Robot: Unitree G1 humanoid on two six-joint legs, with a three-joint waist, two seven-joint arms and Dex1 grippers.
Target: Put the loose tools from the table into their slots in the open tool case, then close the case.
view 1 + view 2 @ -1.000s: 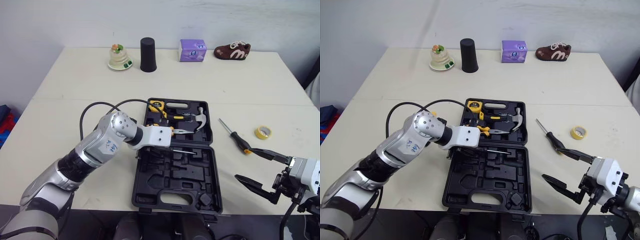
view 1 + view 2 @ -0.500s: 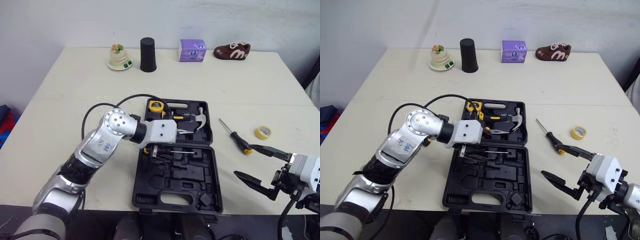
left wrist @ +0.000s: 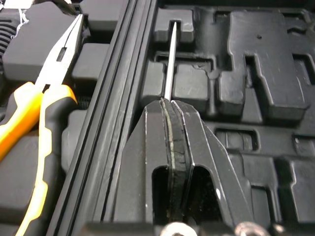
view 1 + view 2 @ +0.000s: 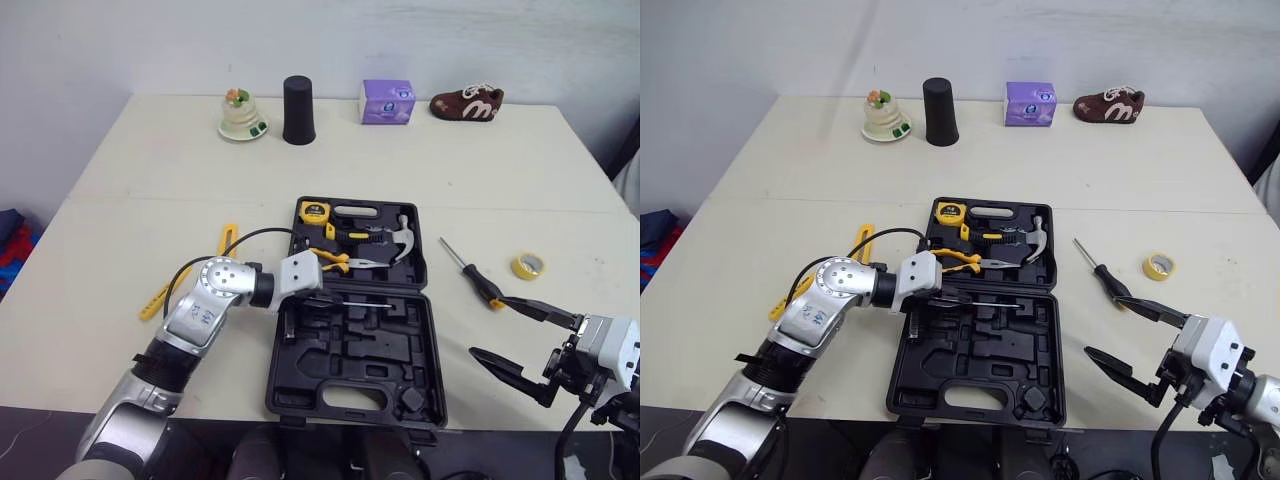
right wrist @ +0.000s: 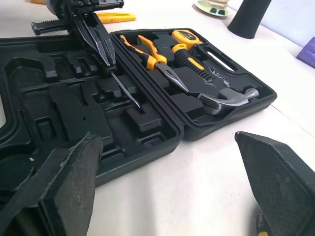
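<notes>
The black tool case point(image 4: 360, 352) lies open at the table's front middle. Its far half holds a yellow tape measure point(image 4: 313, 211), yellow-handled pliers point(image 3: 44, 103) and a hammer point(image 4: 400, 238). All but one of the slots of its near half stand empty. My left gripper point(image 4: 318, 292) is shut on nothing, at the handle of a screwdriver, whose shaft lies along a slot at the near half's hinge side. To the case's right, my right gripper point(image 4: 490, 327) hovers open and holds nothing. A black-and-yellow screwdriver point(image 4: 470, 272) and a yellow tape roll point(image 4: 527, 265) lie loose just beyond it.
Two yellow tools point(image 4: 228, 240) point(image 4: 152, 300) lie on the table left of the case. Along the back edge stand a figurine point(image 4: 240, 113), a black cup point(image 4: 296, 110), a purple box point(image 4: 386, 101) and a brown shoe point(image 4: 466, 103).
My left arm has dropped back toward me, uncovering the yellow tools on the left. Its gripper has closed, empty, at the thin tool at the hinge side. The right gripper has barely moved.
</notes>
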